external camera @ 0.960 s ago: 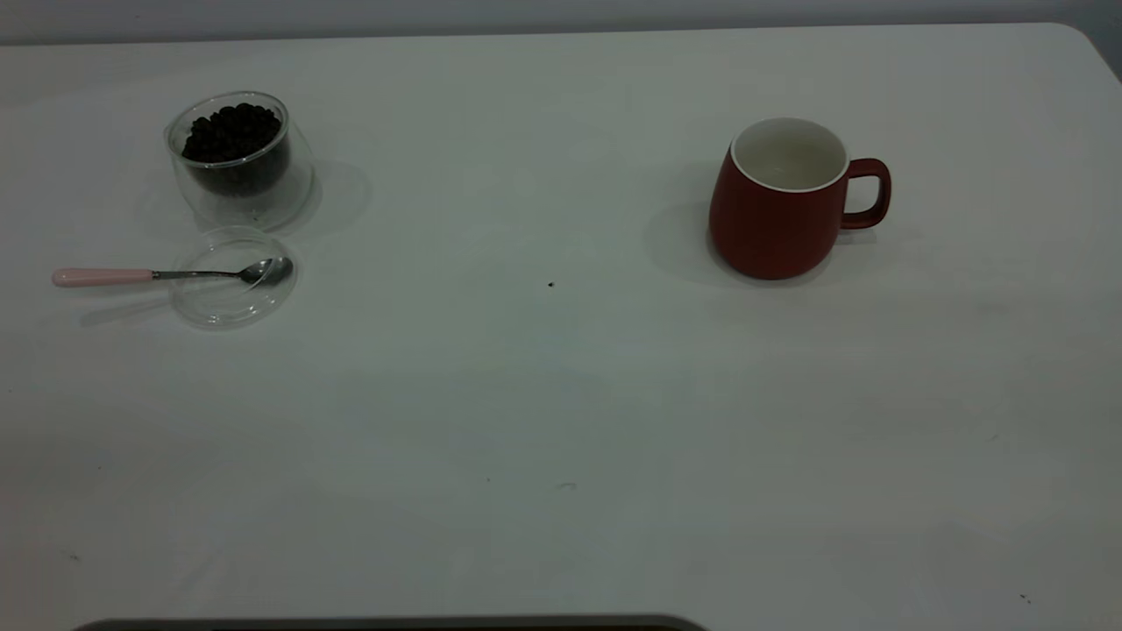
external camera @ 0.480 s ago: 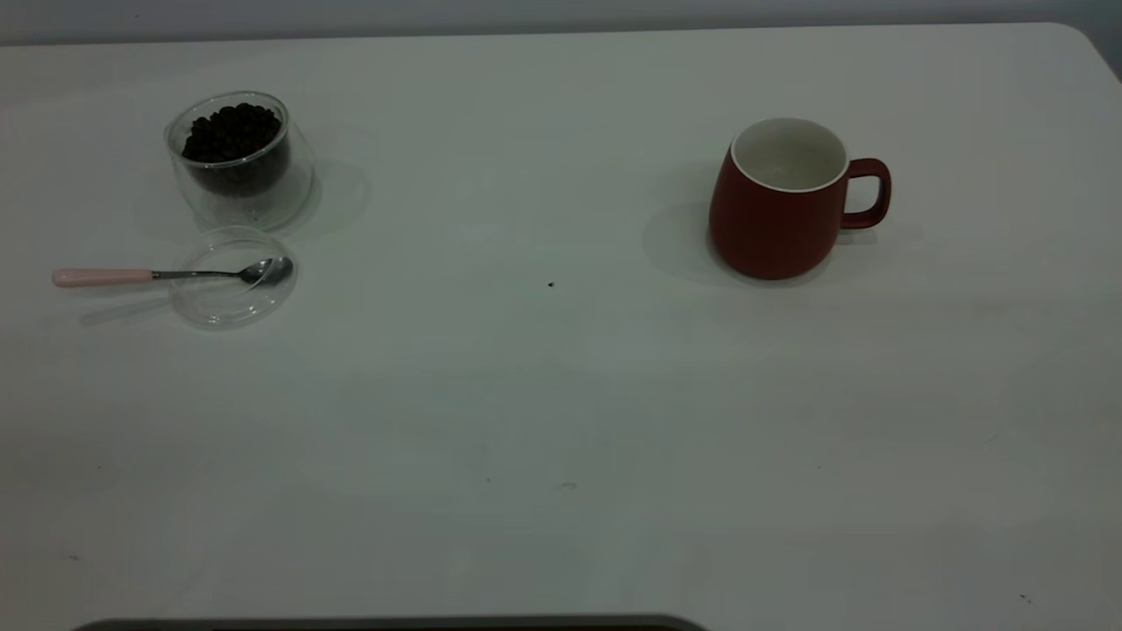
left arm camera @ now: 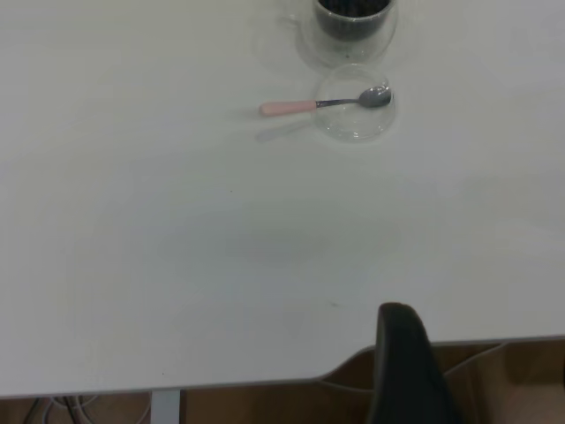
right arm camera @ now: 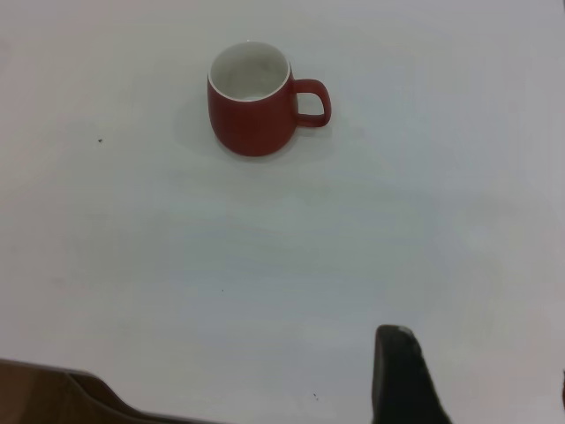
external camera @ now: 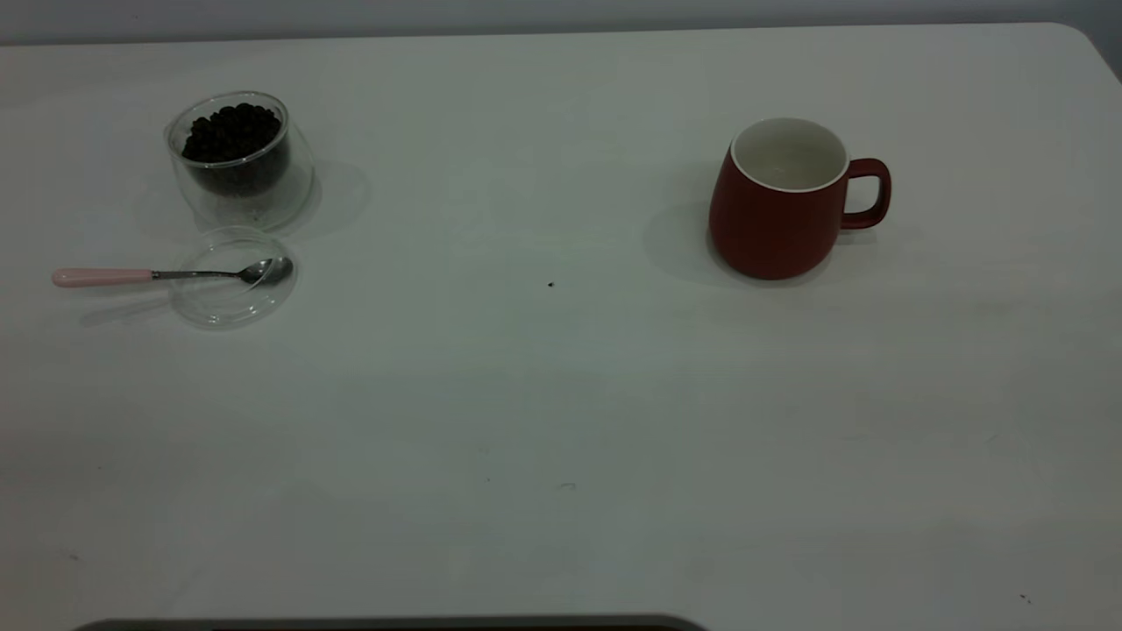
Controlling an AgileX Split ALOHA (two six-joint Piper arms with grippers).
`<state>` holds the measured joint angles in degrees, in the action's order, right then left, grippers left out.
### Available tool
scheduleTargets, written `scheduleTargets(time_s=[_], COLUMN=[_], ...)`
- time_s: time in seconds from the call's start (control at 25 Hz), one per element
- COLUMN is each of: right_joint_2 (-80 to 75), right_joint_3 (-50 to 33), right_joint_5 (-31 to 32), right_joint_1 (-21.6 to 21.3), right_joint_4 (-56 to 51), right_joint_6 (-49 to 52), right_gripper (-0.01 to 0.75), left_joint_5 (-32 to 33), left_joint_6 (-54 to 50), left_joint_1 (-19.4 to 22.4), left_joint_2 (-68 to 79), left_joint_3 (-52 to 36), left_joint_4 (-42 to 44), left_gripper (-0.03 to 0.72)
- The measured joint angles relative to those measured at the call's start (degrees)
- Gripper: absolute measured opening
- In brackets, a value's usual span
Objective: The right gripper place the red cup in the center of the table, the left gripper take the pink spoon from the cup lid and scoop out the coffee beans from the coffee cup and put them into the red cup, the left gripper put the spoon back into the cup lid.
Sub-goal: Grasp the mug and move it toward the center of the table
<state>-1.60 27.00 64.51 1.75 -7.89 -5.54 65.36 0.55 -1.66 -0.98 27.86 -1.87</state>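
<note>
Nothing has moved since a second ago: my right claw, jaws part open, hangs back at the worktop edge, with the red cup ahead at eleven o'clock, handle pointing three.

The white table carries four things. At the far left stands the coffee cup, holding coffee beans. Just in front of it lies the cup lid, with the pink spoon resting across it, handle pointing left. Well apart, on the right, stands the red cup, handle to the right.
</note>
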Motion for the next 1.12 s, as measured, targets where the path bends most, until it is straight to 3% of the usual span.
scheduleTargets(time_s=[0.72, 0.84, 1.04, 1.12], right_joint_2=[-0.20, -4.47, -19.87, -27.38], right_joint_3=[0.00, 0.24, 1.02, 1.21], right_joint_5=[-0.34, -0.87, -9.15, -14.78], right_joint_1=[0.00, 0.00, 0.00, 0.00], right_joint_4=[-0.47, -0.86, -1.26, -2.29], right_joint_6=[0.00, -1.77, -8.37, -12.52], right_gripper=[0.465, 0.492, 0.615, 0.629], left_joint_5=[0.00, 0.00, 0.00, 0.00], left_joint_6=[0.07, 0.07, 0.07, 0.07], left_joint_1=[0.00, 0.00, 0.00, 0.00], left_joint_2=[0.00, 0.00, 0.00, 0.00], left_joint_3=[0.00, 0.00, 0.00, 0.00], left_joint_4=[0.00, 0.00, 0.00, 0.00], left_gripper=[0.475, 0.475, 0.475, 0.475])
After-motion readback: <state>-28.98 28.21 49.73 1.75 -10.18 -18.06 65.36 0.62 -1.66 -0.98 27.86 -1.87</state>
